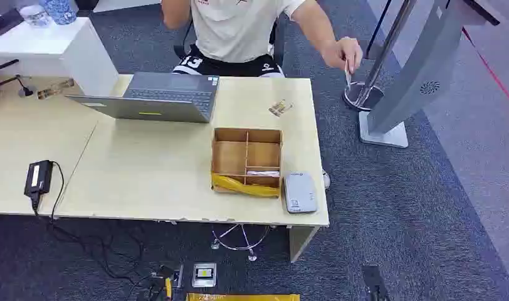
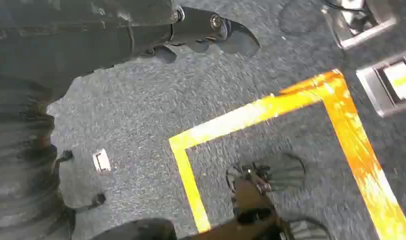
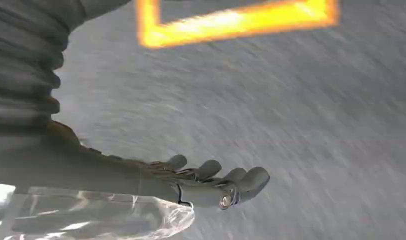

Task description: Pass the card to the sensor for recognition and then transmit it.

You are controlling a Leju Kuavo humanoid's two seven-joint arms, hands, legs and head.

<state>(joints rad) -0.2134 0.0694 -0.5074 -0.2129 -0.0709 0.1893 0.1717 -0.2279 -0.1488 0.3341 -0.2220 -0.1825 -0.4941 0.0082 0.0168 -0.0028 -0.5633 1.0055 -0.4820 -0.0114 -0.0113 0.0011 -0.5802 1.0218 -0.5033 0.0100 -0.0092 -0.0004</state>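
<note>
A white card lies in a front compartment of the wooden divided box on the table. Right beside the box, at the table's front right corner, sits the grey sensor pad. My left hand hangs over grey carpet, its dark fingers stretched out and holding nothing. My right hand also hangs over carpet with its fingers straight and side by side, nothing between them. A crinkled clear plastic sheet shows beside that palm; I cannot tell whether it touches the hand.
A person sits behind the table, one hand reaching towards a grey floor stand. An open laptop, a clear badge holder and a black power brick lie on the table. Yellow tape marks the carpet.
</note>
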